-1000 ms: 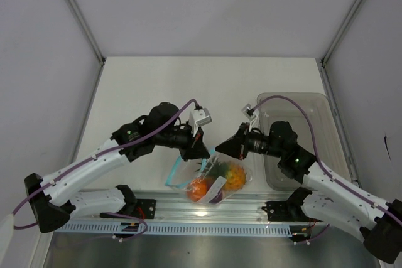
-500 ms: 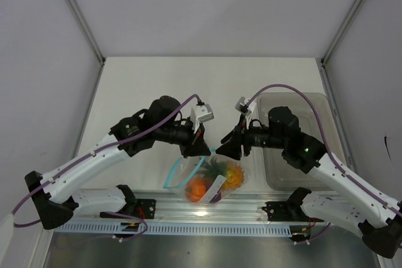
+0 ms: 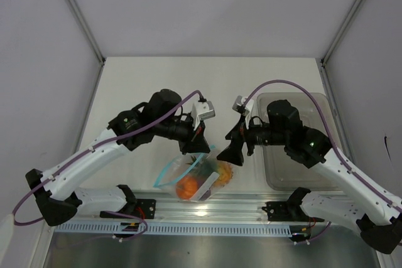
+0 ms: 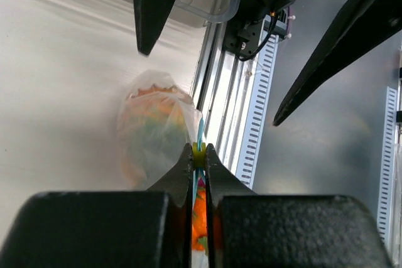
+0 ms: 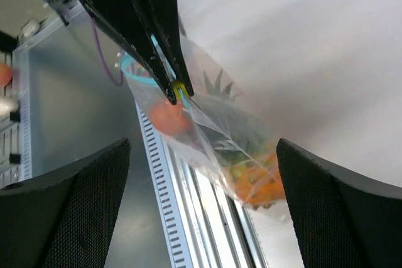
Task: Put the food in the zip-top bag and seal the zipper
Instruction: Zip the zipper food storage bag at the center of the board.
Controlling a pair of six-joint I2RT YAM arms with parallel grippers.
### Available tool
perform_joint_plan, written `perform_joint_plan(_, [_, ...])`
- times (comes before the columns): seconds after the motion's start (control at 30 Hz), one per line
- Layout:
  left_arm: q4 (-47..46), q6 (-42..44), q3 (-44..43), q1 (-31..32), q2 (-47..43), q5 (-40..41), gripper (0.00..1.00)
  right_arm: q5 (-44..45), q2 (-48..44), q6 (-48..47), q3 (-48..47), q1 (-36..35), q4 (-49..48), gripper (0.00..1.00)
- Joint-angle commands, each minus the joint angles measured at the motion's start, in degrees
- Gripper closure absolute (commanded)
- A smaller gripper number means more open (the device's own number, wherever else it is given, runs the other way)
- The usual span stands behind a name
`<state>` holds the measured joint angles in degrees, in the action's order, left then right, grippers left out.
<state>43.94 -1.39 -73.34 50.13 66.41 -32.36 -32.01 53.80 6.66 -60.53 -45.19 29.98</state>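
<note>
My left gripper (image 3: 200, 149) is shut on the zipper (image 4: 200, 135) of the zip-top bag (image 3: 191, 179), right at a small yellow slider (image 5: 179, 87). The clear bag hangs from that grip, just over the table's near edge. Inside it lies the food: an orange piece (image 3: 186, 187), a pineapple with green crown (image 5: 220, 92) and lumpy orange pieces (image 5: 257, 180). The teal zipper loops out to the left (image 3: 164, 171). My right gripper (image 3: 230, 149) stands wide open just right of the bag, touching nothing. In the right wrist view its fingers (image 5: 63, 211) frame the hanging bag.
A grey translucent bin (image 3: 317, 155) stands at the right, under the right arm. The metal rail (image 3: 207, 205) with slotted strips runs along the table's near edge, directly below the bag.
My right gripper has opened wide and risen a little, staying beside the bag. The left gripper has lifted the hanging bag slightly.
</note>
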Motion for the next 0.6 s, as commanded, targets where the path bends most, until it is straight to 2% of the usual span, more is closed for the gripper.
perform_joint_plan(0.0, [2.11, 3.41, -5.22, -0.38, 0.38, -2.62, 0.99, -6.12, 2.09, -3.58, -3.71, -0.51, 2.19, 0.01])
perform_joint_plan(0.1, [3.6, 4.11, -6.72, -0.38, 1.35, -3.06, 1.0, -6.93, 4.37, -4.72, -5.12, -1.22, 2.54, 0.01])
perform_joint_plan(0.17, [3.95, 4.11, -7.25, -0.38, 2.14, -4.29, 0.99, -8.85, 5.43, -5.86, -5.91, -1.3, 2.89, 0.05])
perform_joint_plan(0.3, [4.04, 4.03, -6.99, -0.38, 3.2, -5.87, 0.99, -10.88, 6.93, -8.23, -6.0, -1.66, 2.98, 0.3])
perform_joint_plan(0.37, [3.61, 3.94, -6.12, -0.38, 3.55, -6.48, 0.99, -11.5, 7.37, -9.46, -5.83, -1.66, 2.63, 0.38])
perform_joint_plan(0.57, [1.06, 2.8, -2.87, -0.38, 3.11, -7.37, 0.99, -13.6, 10.27, -12.19, -6.44, -1.57, 2.98, 0.41])
